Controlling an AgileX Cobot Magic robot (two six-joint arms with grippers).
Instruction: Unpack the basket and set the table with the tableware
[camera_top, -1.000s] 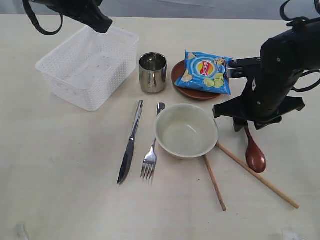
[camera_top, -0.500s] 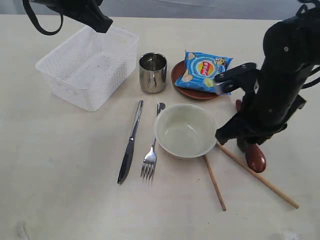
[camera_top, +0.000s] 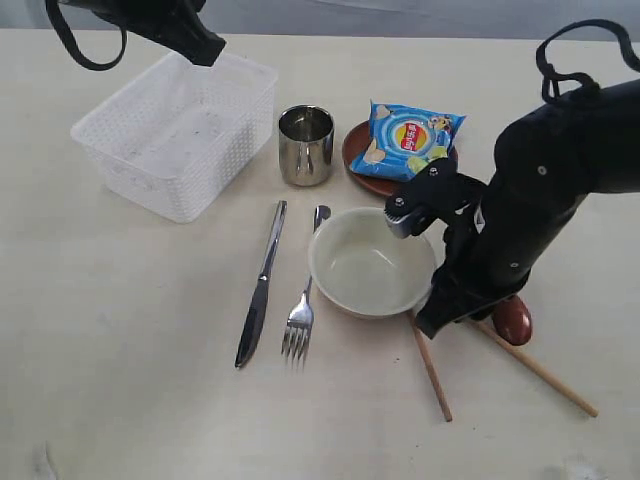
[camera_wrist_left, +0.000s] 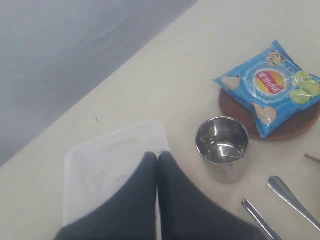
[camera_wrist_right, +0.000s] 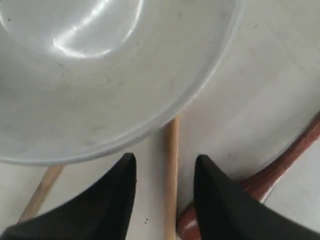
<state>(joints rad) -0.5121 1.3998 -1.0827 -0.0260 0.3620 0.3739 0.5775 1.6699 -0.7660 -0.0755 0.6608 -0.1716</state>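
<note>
The white basket (camera_top: 175, 135) stands at the back left of the table (camera_top: 120, 350), and my left gripper (camera_top: 205, 50) hangs shut above its far rim; the left wrist view shows the pressed fingertips (camera_wrist_left: 157, 155) over the basket (camera_wrist_left: 100, 165). The tableware lies spread out: steel cup (camera_top: 306, 145), knife (camera_top: 260, 285), fork (camera_top: 302, 300), cream bowl (camera_top: 370, 262), brown spoon (camera_top: 513, 318), two chopsticks (camera_top: 430, 365), brown plate (camera_top: 372, 180). My right gripper (camera_top: 438, 318) is low beside the bowl. It (camera_wrist_right: 165, 157) stands open astride one chopstick (camera_wrist_right: 171, 175), jaws not touching it.
A blue chip bag (camera_top: 412, 142) lies on the brown plate. The second chopstick (camera_top: 545, 375) runs out to the front, left of the first. In the right wrist view the bowl's rim (camera_wrist_right: 200, 95) and the spoon (camera_wrist_right: 295, 150) sit close to the jaws.
My right arm has swung from beside the chip bag down and left to the chopstick next to the bowl, and its jaws have narrowed a little. The left arm has not moved.
</note>
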